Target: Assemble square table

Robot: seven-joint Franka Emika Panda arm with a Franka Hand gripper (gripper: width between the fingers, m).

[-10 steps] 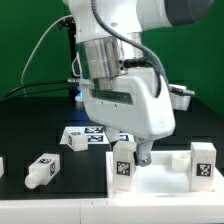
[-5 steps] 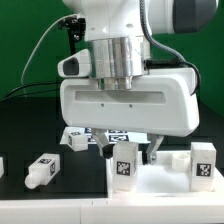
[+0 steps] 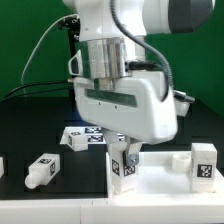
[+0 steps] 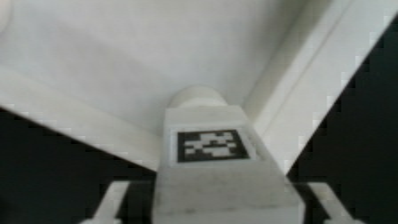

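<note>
The square table's white slab (image 3: pixel 165 190) lies at the front right of the exterior view. A white leg with a tag (image 3: pixel 122 170) stands upright at its near left corner. My gripper (image 3: pixel 124 160) is down over this leg, one finger on each side. In the wrist view the leg (image 4: pixel 214 150) fills the space between my fingers (image 4: pixel 121 200), so the gripper (image 4: pixel 221 205) is closed on it. The slab also shows in the wrist view (image 4: pixel 107 60). A second leg (image 3: pixel 203 162) stands at the slab's right.
A loose leg (image 3: pixel 40 171) lies on the black table at the exterior view's left. Another leg (image 3: pixel 78 138) lies behind it beside the marker board (image 3: pixel 104 137). A white piece (image 3: pixel 2 165) is cut off at the left edge. A green wall is behind.
My wrist has turned about the upright leg: the gripper body faced the camera broadside half a second ago and now stands at an angle. The leg has turned in place.
</note>
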